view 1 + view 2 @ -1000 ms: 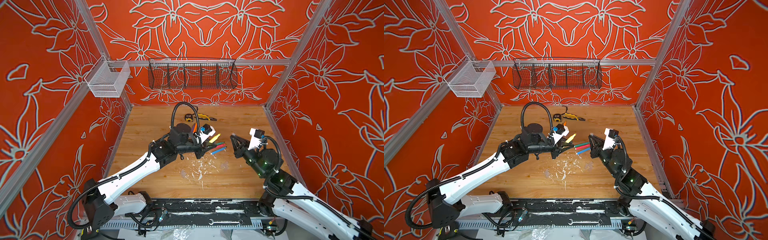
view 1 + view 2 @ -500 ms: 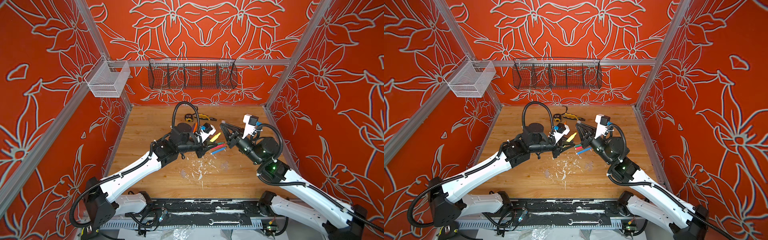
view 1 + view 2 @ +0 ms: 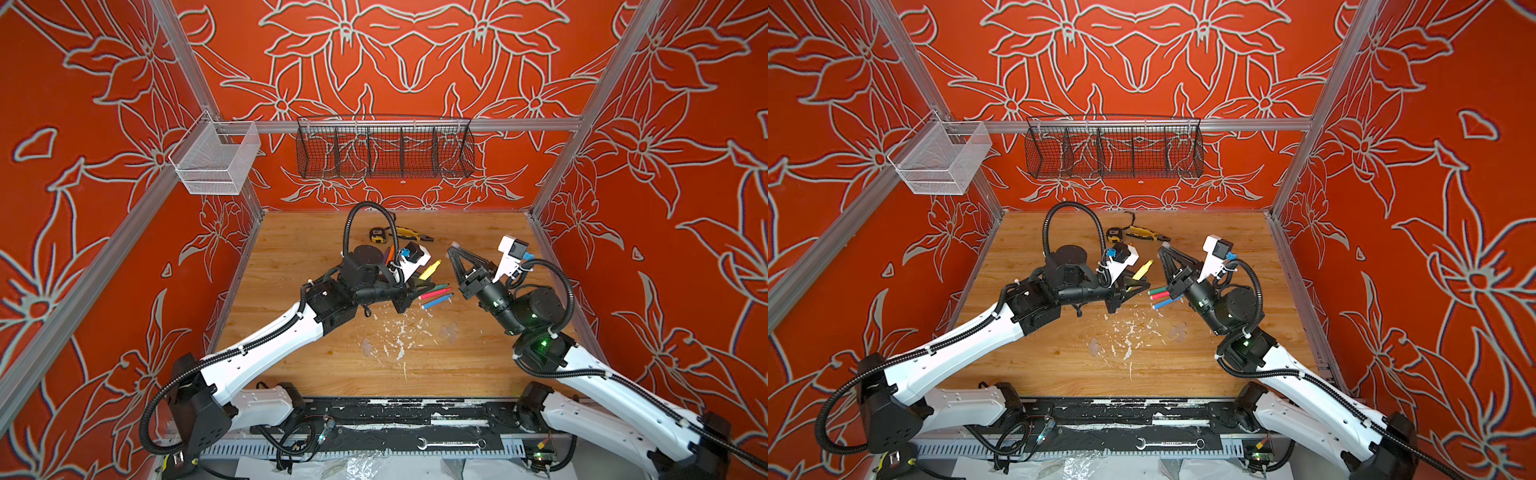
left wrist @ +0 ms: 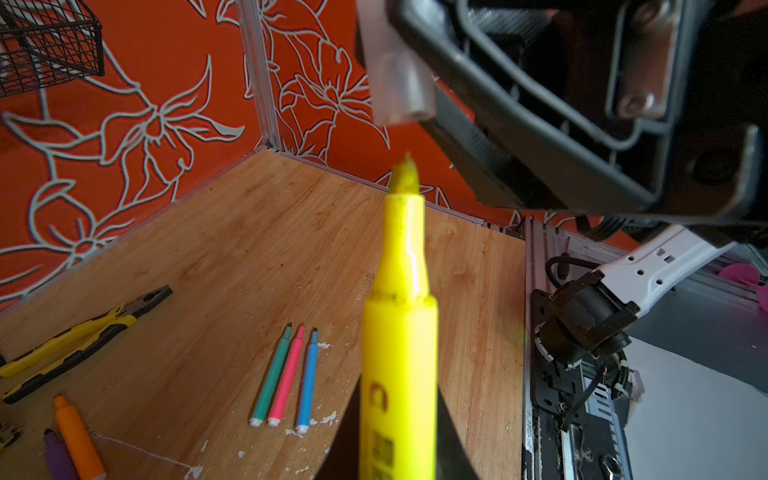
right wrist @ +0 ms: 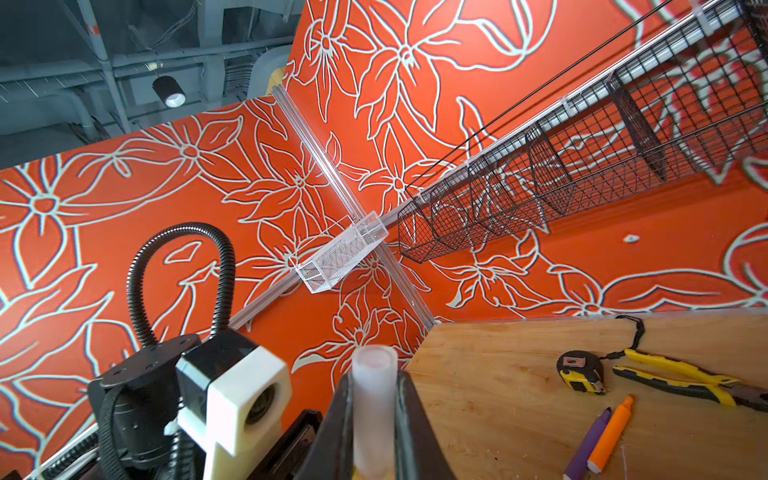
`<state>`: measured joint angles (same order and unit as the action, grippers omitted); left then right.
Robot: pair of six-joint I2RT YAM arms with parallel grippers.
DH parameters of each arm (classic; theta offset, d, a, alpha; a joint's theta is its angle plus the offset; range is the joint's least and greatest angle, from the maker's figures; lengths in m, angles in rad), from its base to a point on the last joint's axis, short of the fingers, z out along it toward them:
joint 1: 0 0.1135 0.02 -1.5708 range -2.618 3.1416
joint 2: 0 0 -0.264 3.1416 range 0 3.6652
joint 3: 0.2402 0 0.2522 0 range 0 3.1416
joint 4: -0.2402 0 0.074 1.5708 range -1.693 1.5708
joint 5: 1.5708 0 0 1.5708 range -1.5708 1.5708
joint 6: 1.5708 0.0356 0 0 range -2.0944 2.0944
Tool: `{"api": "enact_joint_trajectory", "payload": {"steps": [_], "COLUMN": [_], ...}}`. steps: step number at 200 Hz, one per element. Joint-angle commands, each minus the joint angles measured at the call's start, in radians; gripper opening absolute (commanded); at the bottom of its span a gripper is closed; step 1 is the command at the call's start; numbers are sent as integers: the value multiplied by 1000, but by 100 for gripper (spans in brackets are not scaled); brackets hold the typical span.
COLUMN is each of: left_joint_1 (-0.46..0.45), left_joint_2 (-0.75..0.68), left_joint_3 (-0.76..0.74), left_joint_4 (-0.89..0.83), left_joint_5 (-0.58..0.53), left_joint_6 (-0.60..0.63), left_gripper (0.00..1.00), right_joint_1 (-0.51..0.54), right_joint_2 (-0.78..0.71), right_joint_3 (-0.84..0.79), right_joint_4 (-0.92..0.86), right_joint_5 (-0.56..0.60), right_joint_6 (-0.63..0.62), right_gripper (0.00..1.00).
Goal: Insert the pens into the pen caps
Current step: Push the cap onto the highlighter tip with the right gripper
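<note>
Capping the yellow pen [image 4: 399, 332] looks to be the step in hand. The left end effector [image 3: 413, 286] clamps its barrel above the worktop [image 3: 316, 257], tip just short of the clear cap [image 4: 395, 83] pinched tight in the right end effector [image 3: 453, 252]. Next: align axes, push together.

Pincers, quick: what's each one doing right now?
Left pincer: closed, holding the yellow pen.
Right pincer: closed, holding a clear pen cap.

text: none readable | yellow pen [image 4: 399, 374] barrel: blurred orange and dark print, illegible
</note>
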<state>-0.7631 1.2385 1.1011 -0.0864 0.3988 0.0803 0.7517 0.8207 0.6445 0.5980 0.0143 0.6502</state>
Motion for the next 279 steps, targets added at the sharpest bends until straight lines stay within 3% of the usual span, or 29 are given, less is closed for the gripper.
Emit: {"api": "enact_joint_trajectory", "payload": {"steps": [1, 67, 178, 279], "left_joint_1": [0, 1, 1, 18], "left_joint_2": [-7, -18, -33, -40], "left_joint_3": [3, -6, -35, -94], "left_joint_4": [40, 41, 122, 259], "left_joint_5": [-14, -16, -35, -62], "left_joint_6": [-4, 3, -74, -172], "left_gripper": [0, 0, 0, 0], "right_joint_1": [1, 1, 6, 195], "right_joint_2": [5, 52, 78, 120], "right_joint_3": [-7, 18, -82, -117], "right_joint_4": [92, 123, 221, 280], "right_joint_5": [-48, -115, -135, -16], "right_joint_6": [51, 79, 158, -22], "right_gripper": [0, 0, 0, 0]}}
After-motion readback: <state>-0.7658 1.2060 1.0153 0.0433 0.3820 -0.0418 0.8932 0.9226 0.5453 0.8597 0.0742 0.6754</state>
